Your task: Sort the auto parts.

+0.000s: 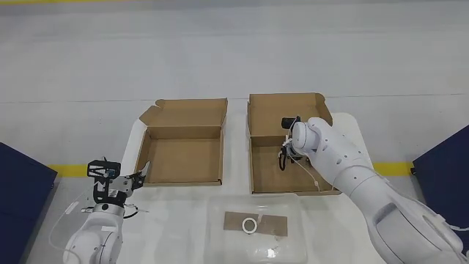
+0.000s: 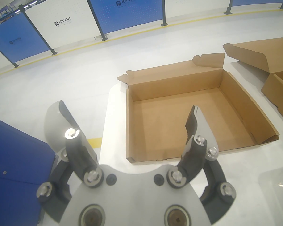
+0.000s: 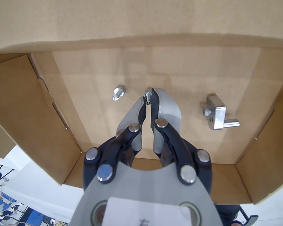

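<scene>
The top view looks steeply down from above the arms onto the table [image 1: 183, 205], taking in both cardboard boxes and the floor beyond. The left wrist view sits behind the left pincer [image 2: 127, 106], raised near the table's edge, and faces slantwise across the left box [image 2: 191, 109] towards the partitions [image 2: 122, 5] (the top view shares that box). The right wrist view looks down at close range past the right pincer [image 3: 148, 97] into the right box [image 3: 85, 71], also seen from above.
</scene>
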Controlling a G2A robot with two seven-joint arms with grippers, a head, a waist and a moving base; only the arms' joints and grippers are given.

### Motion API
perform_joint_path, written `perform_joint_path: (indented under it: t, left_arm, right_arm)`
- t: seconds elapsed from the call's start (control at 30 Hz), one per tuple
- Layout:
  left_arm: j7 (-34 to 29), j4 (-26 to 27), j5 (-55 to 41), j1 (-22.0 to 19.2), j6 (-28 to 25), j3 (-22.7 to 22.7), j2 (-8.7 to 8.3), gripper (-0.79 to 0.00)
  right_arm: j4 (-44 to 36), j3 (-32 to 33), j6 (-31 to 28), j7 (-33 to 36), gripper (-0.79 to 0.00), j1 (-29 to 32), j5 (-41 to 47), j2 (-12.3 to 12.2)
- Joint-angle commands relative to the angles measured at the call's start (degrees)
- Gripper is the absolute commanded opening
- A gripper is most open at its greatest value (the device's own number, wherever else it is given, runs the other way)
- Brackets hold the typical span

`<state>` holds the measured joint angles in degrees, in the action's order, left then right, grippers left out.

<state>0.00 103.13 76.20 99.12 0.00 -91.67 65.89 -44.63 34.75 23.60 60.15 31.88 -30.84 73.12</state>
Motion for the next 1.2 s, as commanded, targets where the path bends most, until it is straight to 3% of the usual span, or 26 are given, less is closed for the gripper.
perform_joint_path:
  t: [0.0,0.3,0.63,0.9,1.17]
  left_arm:
    - [0.0,0.0,0.0,0.0,0.0,0.0,0.00,0.000]
    - [0.0,0.0,0.0,0.0,0.0,0.0,0.00,0.000]
    - [0.0,0.0,0.0,0.0,0.0,0.0,0.00,0.000]
    - [0.0,0.0,0.0,0.0,0.0,0.0,0.00,0.000]
    - [0.0,0.0,0.0,0.0,0.0,0.0,0.00,0.000]
  right_arm:
    - [0.3,0.1,0.0,0.0,-0.785,0.0,-0.2,0.2]
    - [1.1,0.7,-0.3,0.3,-0.779,-0.1,-1.1,0.7]
    - [0.9,1.7,-0.5,0.7,-0.625,0.2,-2.1,0.9]
    - [0.1,2.7,-0.3,1.3,-0.588,0.5,-3.2,0.8]
    - [-6.1,4.9,1.5,2.9,-0.456,1.6,-6.3,-0.5]
